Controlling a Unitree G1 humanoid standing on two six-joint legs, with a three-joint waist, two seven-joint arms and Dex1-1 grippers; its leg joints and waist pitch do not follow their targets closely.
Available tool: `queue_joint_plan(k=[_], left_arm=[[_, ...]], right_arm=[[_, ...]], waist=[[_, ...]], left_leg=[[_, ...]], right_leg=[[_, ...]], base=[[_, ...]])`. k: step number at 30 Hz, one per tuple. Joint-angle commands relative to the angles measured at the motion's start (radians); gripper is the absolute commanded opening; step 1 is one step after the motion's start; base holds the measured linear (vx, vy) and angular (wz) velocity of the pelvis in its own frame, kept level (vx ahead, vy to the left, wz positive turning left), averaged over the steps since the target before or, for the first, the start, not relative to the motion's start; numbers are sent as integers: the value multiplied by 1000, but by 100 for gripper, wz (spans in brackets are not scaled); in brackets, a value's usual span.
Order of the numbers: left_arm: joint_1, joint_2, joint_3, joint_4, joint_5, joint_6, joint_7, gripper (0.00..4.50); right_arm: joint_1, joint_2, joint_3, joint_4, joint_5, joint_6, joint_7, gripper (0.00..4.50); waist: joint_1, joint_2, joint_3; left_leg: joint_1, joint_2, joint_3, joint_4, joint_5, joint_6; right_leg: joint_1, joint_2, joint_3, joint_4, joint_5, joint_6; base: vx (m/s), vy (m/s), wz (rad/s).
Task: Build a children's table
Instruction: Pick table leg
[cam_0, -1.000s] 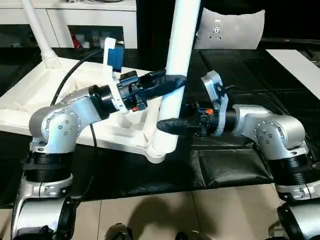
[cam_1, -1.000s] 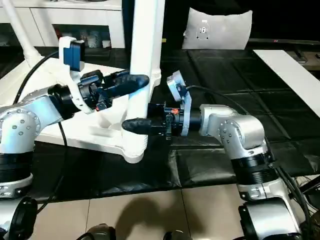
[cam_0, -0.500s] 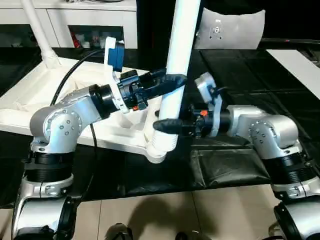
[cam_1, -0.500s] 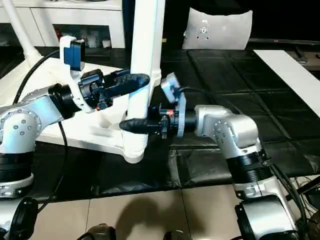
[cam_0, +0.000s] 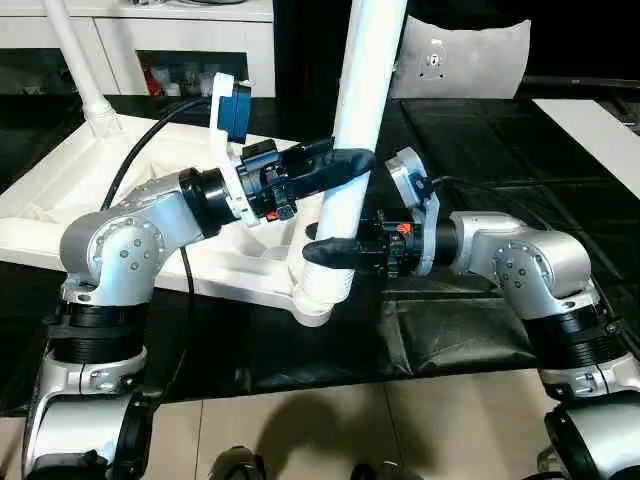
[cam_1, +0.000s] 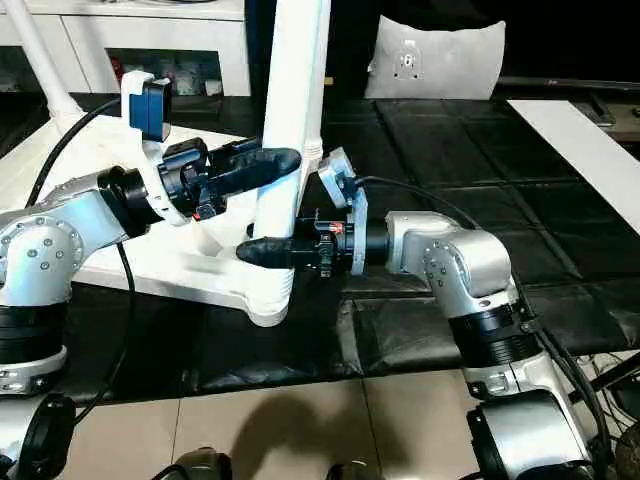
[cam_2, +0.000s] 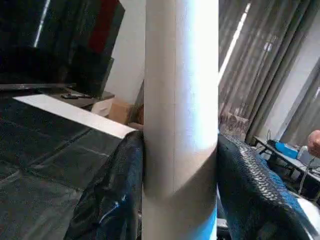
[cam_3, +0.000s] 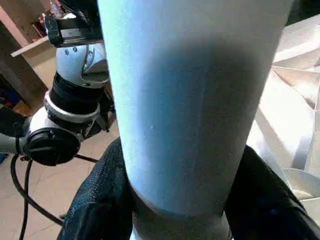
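Observation:
The children's table lies upside down as a white ribbed top (cam_0: 70, 190) on a black mat. One white leg (cam_0: 75, 60) stands in its far left corner. A second leg (cam_0: 365, 80) stands upright in the near corner socket (cam_0: 318, 300). My left gripper (cam_0: 352, 160) is shut on this leg at mid height, its black fingers (cam_2: 115, 200) pressed to both sides. Lower down, just above the socket, my right gripper (cam_0: 325, 250) grips the same leg from the right, fingers (cam_3: 100, 200) hugging both sides of it.
A white cabinet (cam_0: 150, 40) with glass doors runs along the back left. A white cushion (cam_0: 465, 55) leans at the back centre. A flat white board (cam_0: 590, 125) lies at the right on the black mat (cam_0: 460, 330). Tiled floor borders the mat in front.
My right gripper has slid left onto the lower part of the near leg and closed its fingers around it. The left gripper has kept its hold on the leg.

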Motion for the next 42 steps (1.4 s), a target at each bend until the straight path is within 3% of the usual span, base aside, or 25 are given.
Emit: queue_joint_plan(k=[1, 2, 5, 10, 11, 14, 18, 19, 22, 23, 24, 26, 27, 28, 30, 31, 33, 34, 35, 36, 37, 39, 41, 42], left_arm=[[-30, -1, -50, -53, -18, 26, -54, 185], [-31, 0, -54, -58, -24, 34, -59, 185], [-29, -3, -101, -100, -22, 48, -71, 255], [-24, -12, -132, -109, 8, 42, -42, 268], [-24, -11, -134, -107, 14, 41, -38, 295], [-20, 6, -157, -118, 46, 16, -58, 307], [-34, -48, -77, -88, -11, 17, -5, 342], [-46, -89, -7, -62, -67, 8, 14, 346], [-55, -123, 60, -38, -131, 6, 26, 370], [-61, -151, 116, -6, -204, 1, 48, 379], [-60, -159, 129, 0, -223, -3, 54, 389], [-54, -177, 156, 6, -280, -2, 50, 400], [-54, -182, 162, 7, -292, -2, 52, 411], [-55, -208, 197, 21, -353, 1, 65, 417], [-55, -219, 212, 28, -379, 4, 72, 430], [-54, -226, 222, 26, -372, 1, 81, 438], [-57, -233, 243, 36, -331, -17, 130, 450], [-51, -225, 240, 34, -286, -41, 154, 450], [-36, -201, 235, 41, -171, -103, 236, 450], [-29, -191, 232, 45, -139, -124, 271, 450], [-3, -173, 224, 40, -88, -132, 331, 450], [38, -150, 221, 27, -38, -115, 430, 450], [81, -118, 189, -12, 33, -120, 464, 450], [173, -77, 144, -101, 142, -118, 525, 450]], right_arm=[[-21, 7, 3, 19, -8, -12, -2, 194], [-22, 9, 3, 21, -9, -14, -3, 194], [-19, 20, 10, 29, -21, -29, -11, 194], [-7, 30, 16, 28, -33, -41, -22, 194], [-5, 31, 17, 28, -36, -43, -24, 194], [7, 45, 21, 28, -48, -57, -40, 194], [14, 63, 1, 32, -35, -64, -62, 194], [22, 74, -16, 29, -24, -61, -73, 194], [34, 88, -38, 21, -11, -56, -89, 194], [55, 98, -62, -2, 14, -43, -104, 193], [64, 100, -67, -11, 20, -40, -107, 193], [90, 101, -71, -35, 29, -35, -116, 193], [96, 101, -71, -40, 30, -34, -119, 193], [129, 102, -69, -67, 33, -31, -133, 193], [144, 102, -67, -79, 32, -31, -140, 193], [158, 107, -71, -90, 31, -29, -153, 193], [190, 121, -87, -119, 23, -37, -198, 193], [207, 127, -92, -137, 16, -44, -226, 193], [232, 134, -100, -170, -22, -71, -293, 193], [239, 136, -102, -181, -33, -76, -318, 193], [257, 137, -98, -195, -81, -104, -373, 193], [288, 148, -104, -221, -133, -127, -459, 193], [312, 160, -112, -247, -151, -131, -505, 193], [355, 193, -134, -297, -165, -130, -583, 193]], waist=[[1, 8, -97], [1, 8, -97], [1, 9, -96], [3, 10, -94], [4, 13, -95], [5, 15, -96], [4, 17, -97], [7, 20, -98], [6, 19, -99], [7, 26, -99], [6, 22, -99], [8, 22, -101], [10, 39, -101], [6, 31, -98], [8, 27, -100], [8, 40, -101], [2, 33, -99], [3, 39, -98], [1, 38, -97], [-2, 34, -96], [-4, 21, -97], [-10, 29, -97], [-16, 17, -98], [-21, 19, -99]], left_leg=[[23, 15, -4, -68, -251, -45], [24, 15, -3, -67, -251, -45], [24, 16, -5, -69, -261, -48], [25, 15, -4, -69, -267, -50], [25, 14, -5, -68, -267, -51], [27, 15, -6, -69, -281, -54], [25, 15, -4, -67, -268, -56], [27, 14, -4, -66, -271, -56], [21, 12, -5, -65, -273, -54], [24, 10, -4, -64, -289, -50], [24, 10, -4, -64, -290, -48], [24, 10, -5, -65, -286, -44], [25, 10, -7, -65, -288, -48], [26, 10, -4, -65, -304, -48], [26, 7, -3, -63, -307, -41], [24, 7, -6, -65, -302, -40], [27, 6, -5, -65, -318, -38], [29, 5, -6, -65, -321, -39], [30, 6, -7, -66, -325, -38], [30, 7, -11, -70, -332, -49], [28, 1, -12, -69, -313, -59], [28, 1, -12, -68, -317, -62], [27, -1, -10, -67, -312, -60], [21, 5, -15, -73, -310, -59]], right_leg=[[47, -67, 37, -76, -380, -131], [47, -66, 37, -75, -376, -134], [47, -67, 37, -74, -373, -140], [46, -66, 38, -77, -383, -134], [47, -66, 38, -77, -386, -132], [45, -66, 37, -78, -391, -130], [47, -64, 37, -75, -350, -149], [46, -65, 37, -74, -348, -152], [52, -64, 35, -74, -335, -166], [48, -62, 34, -77, -344, -164], [49, -61, 33, -79, -343, -164], [51, -61, 33, -78, -344, -159], [49, -61, 33, -75, -343, -162], [48, -59, 32, -84, -356, -161], [51, -60, 31, -86, -375, -160], [52, -60, 30, -85, -390, -145], [50, -57, 27, -95, -437, -111], [47, -59, 27, -100, -478, -88], [44, -59, 26, -105, -496, -72], [43, -56, 23, -107, -526, -30], [43, -59, 20, -111, -579, 18], [40, -60, 19, -116, -599, 28], [36, -57, 17, -117, -604, 33], [37, -58, 20, -110, -577, 32]], base=[[0, 0, 0], [0, 0, 0], [0, 0, 0], [0, 0, 0], [0, 0, 0], [0, 0, 0], [0, 0, 0], [0, 0, 0], [0, 0, 0], [0, 0, 0], [0, 0, 0], [0, 0, 0], [0, 0, 0], [0, 0, 0], [0, 0, 0], [0, 0, 0], [0, 0, 0], [0, 0, 0], [0, 0, 0], [0, 0, 0], [0, 0, 0], [0, 0, 0], [0, 0, 0], [0, 0, 0]])
